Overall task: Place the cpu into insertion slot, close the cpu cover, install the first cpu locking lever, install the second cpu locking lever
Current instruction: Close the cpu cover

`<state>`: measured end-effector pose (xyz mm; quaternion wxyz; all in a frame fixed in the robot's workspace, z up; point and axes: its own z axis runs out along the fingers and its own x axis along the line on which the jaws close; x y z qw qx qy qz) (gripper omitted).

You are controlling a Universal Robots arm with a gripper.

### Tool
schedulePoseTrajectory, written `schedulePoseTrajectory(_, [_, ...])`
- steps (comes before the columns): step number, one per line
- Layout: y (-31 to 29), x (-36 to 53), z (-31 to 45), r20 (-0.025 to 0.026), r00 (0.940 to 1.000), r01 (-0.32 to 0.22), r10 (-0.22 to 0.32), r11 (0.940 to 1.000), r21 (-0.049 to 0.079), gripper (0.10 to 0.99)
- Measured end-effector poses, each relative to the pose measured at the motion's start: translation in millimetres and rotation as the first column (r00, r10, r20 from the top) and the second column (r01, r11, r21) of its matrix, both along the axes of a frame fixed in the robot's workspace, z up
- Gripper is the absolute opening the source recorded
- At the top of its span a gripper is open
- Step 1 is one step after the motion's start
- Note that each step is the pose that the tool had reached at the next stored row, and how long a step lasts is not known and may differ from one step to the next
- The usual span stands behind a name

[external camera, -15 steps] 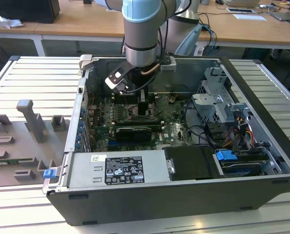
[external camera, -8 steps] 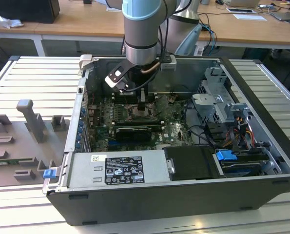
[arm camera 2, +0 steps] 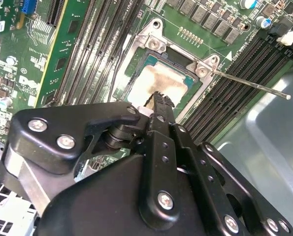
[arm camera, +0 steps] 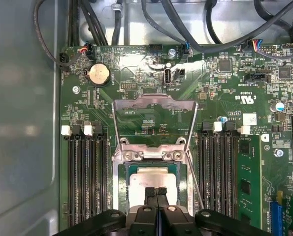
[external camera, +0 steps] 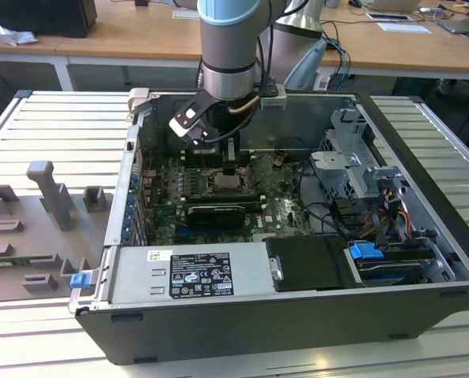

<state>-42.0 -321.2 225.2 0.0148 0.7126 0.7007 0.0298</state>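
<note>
The cpu [arm camera: 153, 178] [arm camera 2: 158, 82], a pale square chip, lies inside the insertion slot [arm camera: 120, 182] [arm camera 2: 136, 54] on the green board. The cpu cover [arm camera: 155, 104], a silver frame with a square window, is swung open and lies back beyond its hinge [arm camera: 153, 155]. My gripper [arm camera: 156, 192] [arm camera 2: 160, 101] [external camera: 229, 167] is shut, its black fingertips pressed together at the near edge of the cpu, touching it or just above. Nothing sits between the fingers. A thin locking lever rod [arm camera 2: 249, 83] [arm camera: 196, 184] stands raised off one side of the socket.
Black memory slots [arm camera: 84, 172] [arm camera: 217, 167] flank the socket on both sides. Cables [arm camera: 176, 24] hang across the far case wall. In the exterior view a black card [external camera: 216, 213] lies near the socket, a drive cage [external camera: 352, 157] at its right, and the power supply [external camera: 195, 272] in front.
</note>
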Motion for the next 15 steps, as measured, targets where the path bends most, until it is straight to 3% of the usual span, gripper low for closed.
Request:
schedulePoseTrajectory(3, [0.0, 1.1, 1.0, -0.0007, 1.0000, 0.001, -0.001, 1.0000, -0.001, 0.106])
schedulePoseTrajectory(5, [0.0, 6.2, 1.0, -0.0064, 1.0000, 0.000, 0.000, 1.0000, -0.001, 0.106])
schedulePoseTrajectory(8, [0.0, 9.4, 1.2, -0.0090, 1.0000, 0.001, -0.001, 1.0000, -0.002, 0.106])
schedulePoseTrajectory(13, [0.2, 9.4, 21.0, -0.0089, 1.0000, 0.001, -0.001, 1.0000, -0.003, 0.106])
schedulePoseTrajectory(15, [0.3, 9.4, 21.3, -0.0088, 1.0000, 0.001, -0.001, 1.0000, -0.003, 0.106])
